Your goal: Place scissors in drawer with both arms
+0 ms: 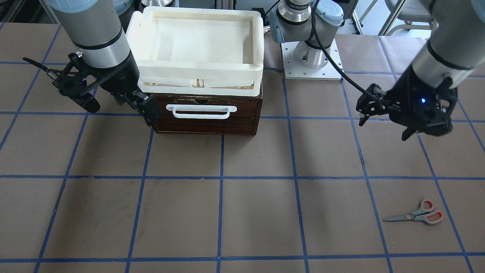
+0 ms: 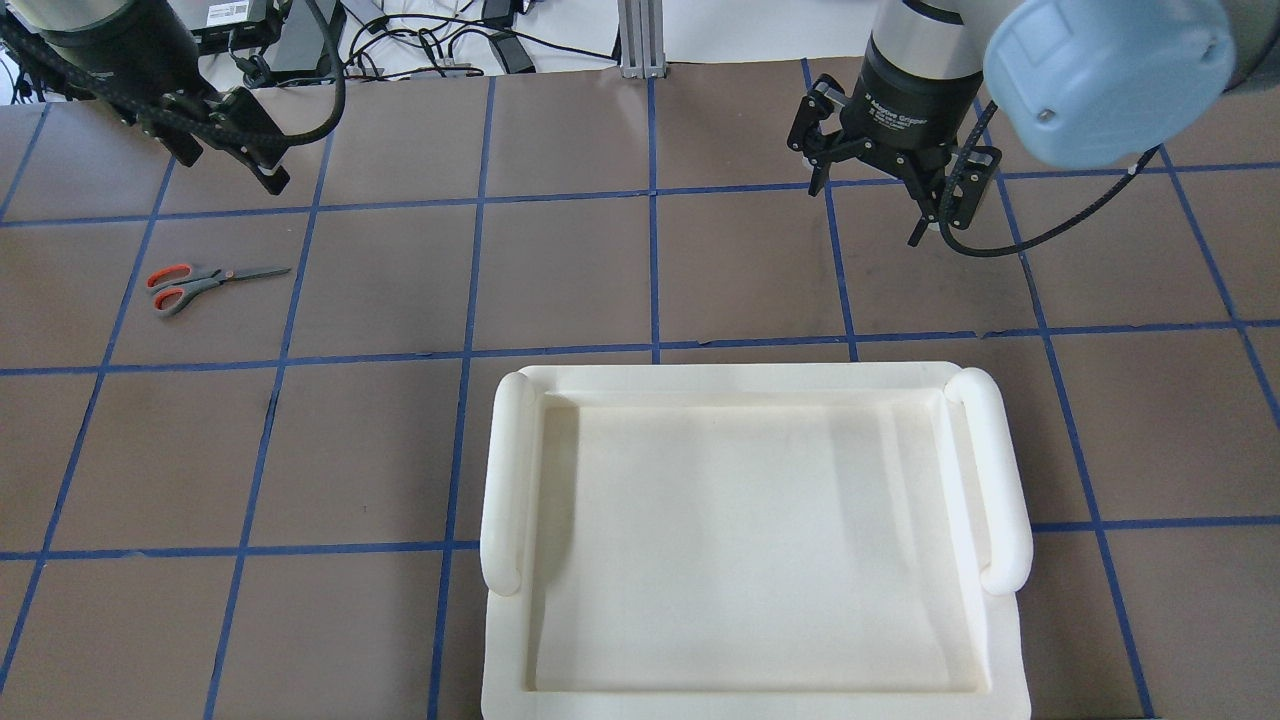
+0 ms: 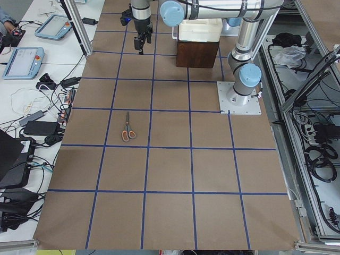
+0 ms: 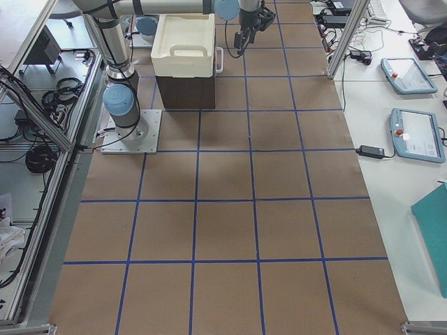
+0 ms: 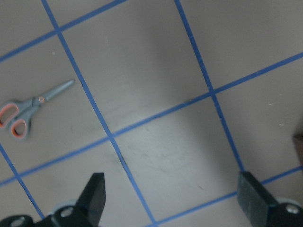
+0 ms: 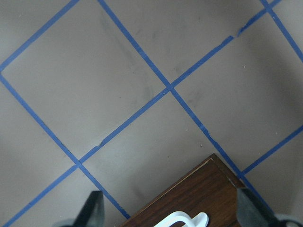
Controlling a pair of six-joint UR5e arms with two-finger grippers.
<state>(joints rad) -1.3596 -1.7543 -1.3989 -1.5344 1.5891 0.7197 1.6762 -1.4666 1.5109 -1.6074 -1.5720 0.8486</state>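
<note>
The scissors lie flat on the brown table, blades shut; they also show in the overhead view and the left wrist view. The dark brown drawer is shut, with its white bar handle facing the table. My left gripper hangs open and empty above the table, apart from the scissors; its fingertips stand wide apart. My right gripper is open and empty beside the drawer's front corner, above the table.
A cream-white plastic tray sits on top of the drawer box and fills the near part of the overhead view. The left arm's base plate stands beside the box. Blue tape lines grid the table.
</note>
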